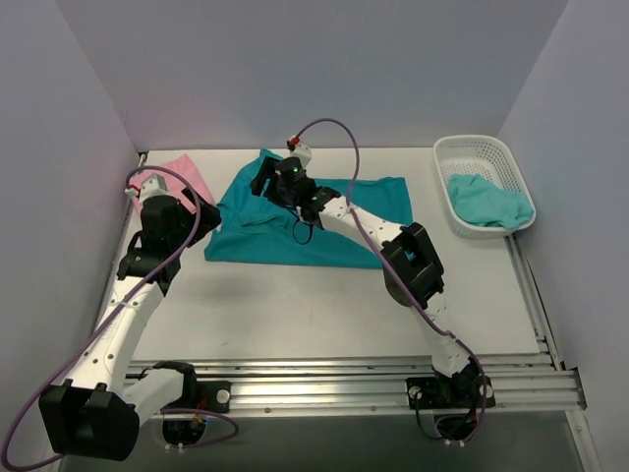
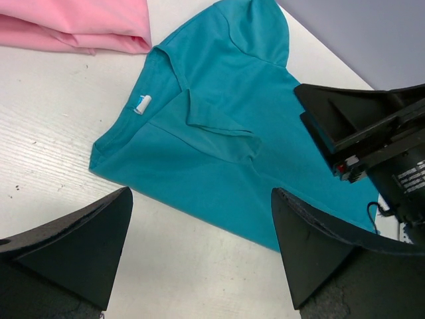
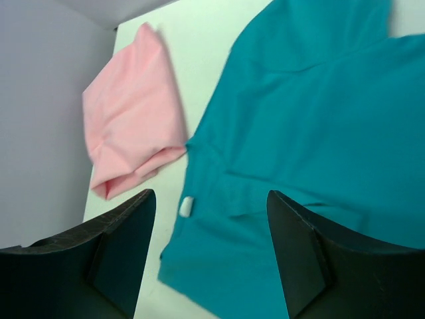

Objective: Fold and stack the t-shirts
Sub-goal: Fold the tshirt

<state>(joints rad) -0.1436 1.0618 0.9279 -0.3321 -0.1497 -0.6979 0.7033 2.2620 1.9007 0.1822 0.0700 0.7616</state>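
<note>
The teal t-shirt [image 1: 257,234] lay flat in the middle of the table [image 1: 295,305]. It ran long from left to right, with its neck end on the left. Our left gripper [image 2: 199,193] hung just beside that neck end, jaws wide open and empty. Our right gripper [image 3: 209,194] hung over the far side of the same end, open and empty too. We thought the left arm was nearer the near corner.

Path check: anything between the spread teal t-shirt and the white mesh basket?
Bare: top external view shows only white table between the spread teal t-shirt and the white mesh basket.
</note>
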